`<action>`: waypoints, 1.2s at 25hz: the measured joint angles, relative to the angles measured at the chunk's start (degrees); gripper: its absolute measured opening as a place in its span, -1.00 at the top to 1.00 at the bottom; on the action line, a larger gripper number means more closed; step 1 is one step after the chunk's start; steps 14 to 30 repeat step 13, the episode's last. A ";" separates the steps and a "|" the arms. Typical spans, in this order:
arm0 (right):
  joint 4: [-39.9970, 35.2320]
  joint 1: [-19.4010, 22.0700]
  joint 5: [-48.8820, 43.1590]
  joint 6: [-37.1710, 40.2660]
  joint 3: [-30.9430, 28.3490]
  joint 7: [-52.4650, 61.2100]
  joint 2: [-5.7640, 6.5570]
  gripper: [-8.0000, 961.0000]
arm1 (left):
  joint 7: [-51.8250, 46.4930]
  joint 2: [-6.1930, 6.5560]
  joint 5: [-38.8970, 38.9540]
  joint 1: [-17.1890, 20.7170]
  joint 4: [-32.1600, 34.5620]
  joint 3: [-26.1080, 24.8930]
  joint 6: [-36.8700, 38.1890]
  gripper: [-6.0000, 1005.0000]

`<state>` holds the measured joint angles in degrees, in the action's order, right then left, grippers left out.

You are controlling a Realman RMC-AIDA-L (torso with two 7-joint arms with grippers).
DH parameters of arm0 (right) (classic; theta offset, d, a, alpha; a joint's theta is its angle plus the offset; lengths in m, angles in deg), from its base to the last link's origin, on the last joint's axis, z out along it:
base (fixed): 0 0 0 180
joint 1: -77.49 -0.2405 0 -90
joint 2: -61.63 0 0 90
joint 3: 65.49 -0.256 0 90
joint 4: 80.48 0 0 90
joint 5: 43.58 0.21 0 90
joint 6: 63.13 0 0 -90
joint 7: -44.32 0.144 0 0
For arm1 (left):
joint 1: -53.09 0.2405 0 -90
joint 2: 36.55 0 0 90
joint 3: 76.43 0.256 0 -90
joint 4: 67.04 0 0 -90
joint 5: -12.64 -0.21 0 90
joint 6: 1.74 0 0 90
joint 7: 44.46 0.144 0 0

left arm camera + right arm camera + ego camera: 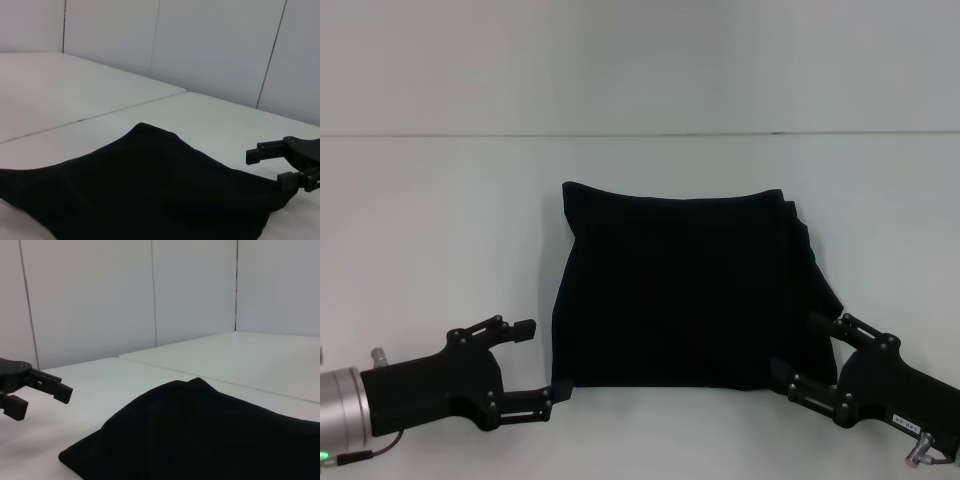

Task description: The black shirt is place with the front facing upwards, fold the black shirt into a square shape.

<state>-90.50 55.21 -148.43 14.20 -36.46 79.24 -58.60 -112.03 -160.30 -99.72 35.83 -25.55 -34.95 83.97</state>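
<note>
The black shirt [685, 290] lies folded into a rough square in the middle of the white table [430, 220], showing only plain black cloth. It also shows in the left wrist view as the black shirt [145, 190] and in the right wrist view as the black shirt [200, 435]. My left gripper [542, 360] is open just off the shirt's near left corner, its lower fingertip close to the hem. My right gripper [798, 345] is open at the near right corner, its fingers over the cloth's edge. The wrist views show the right gripper [267, 167] and the left gripper [40, 402] open.
A seam [640, 134] between table panels runs across behind the shirt. Pale wall panels [90, 295] stand beyond the table. Bare white tabletop surrounds the shirt on all sides.
</note>
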 joint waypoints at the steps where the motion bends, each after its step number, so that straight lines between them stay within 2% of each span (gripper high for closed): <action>1: 0.00 0.00 0.00 0.04 -0.01 0.00 0.00 -0.71 | 0.00 0.00 0.04 -0.02 -0.01 0.00 -0.02 -0.89; 30: 0.00 0.06 0.00 0.33 -0.03 -0.03 0.00 -0.71 | -0.39 -0.03 0.08 -0.06 -0.11 -0.01 0.13 -0.89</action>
